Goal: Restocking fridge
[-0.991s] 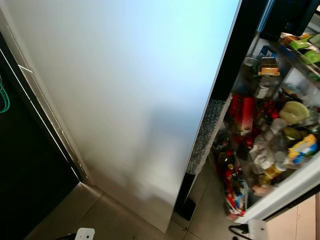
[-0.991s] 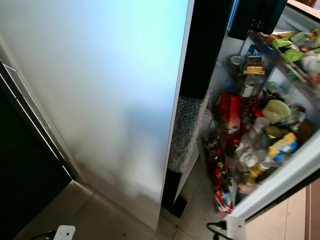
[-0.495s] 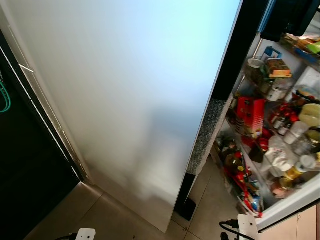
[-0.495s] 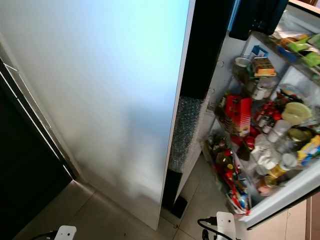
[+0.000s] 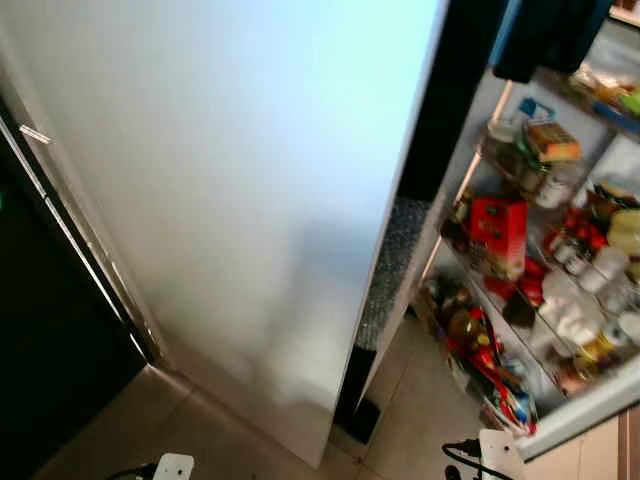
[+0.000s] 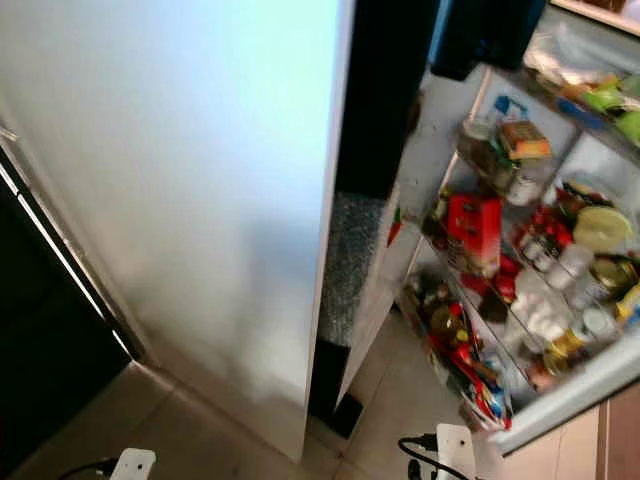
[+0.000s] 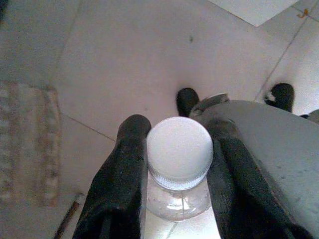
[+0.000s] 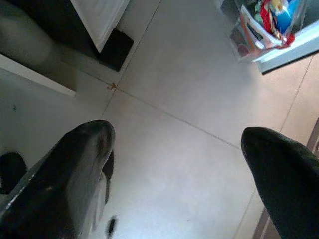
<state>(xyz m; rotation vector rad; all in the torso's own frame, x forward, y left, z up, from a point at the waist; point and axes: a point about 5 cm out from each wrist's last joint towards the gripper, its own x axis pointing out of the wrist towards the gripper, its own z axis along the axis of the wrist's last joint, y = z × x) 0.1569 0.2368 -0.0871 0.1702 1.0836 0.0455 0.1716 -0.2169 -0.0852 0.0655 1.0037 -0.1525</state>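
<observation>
Left gripper (image 7: 178, 149): clenched on a clear bottle (image 7: 178, 199) with a white cap (image 7: 179, 152), one black finger on each side of the neck; it hangs low above the tiled floor (image 7: 124, 64).
Right gripper (image 8: 179, 144): fingers spread wide apart with nothing between them, pointing down at the floor tiles.
Partition: a broad pale panel straight ahead of the robot.
Fridge door: swung out on the robot's right, its racks crowded with bottles, jars and a red carton (image 6: 472, 232).
Picture: the head views are somewhat blurred.
Dark cabinet (image 5: 50, 350): on the robot's left, just beside the pale panel.
</observation>
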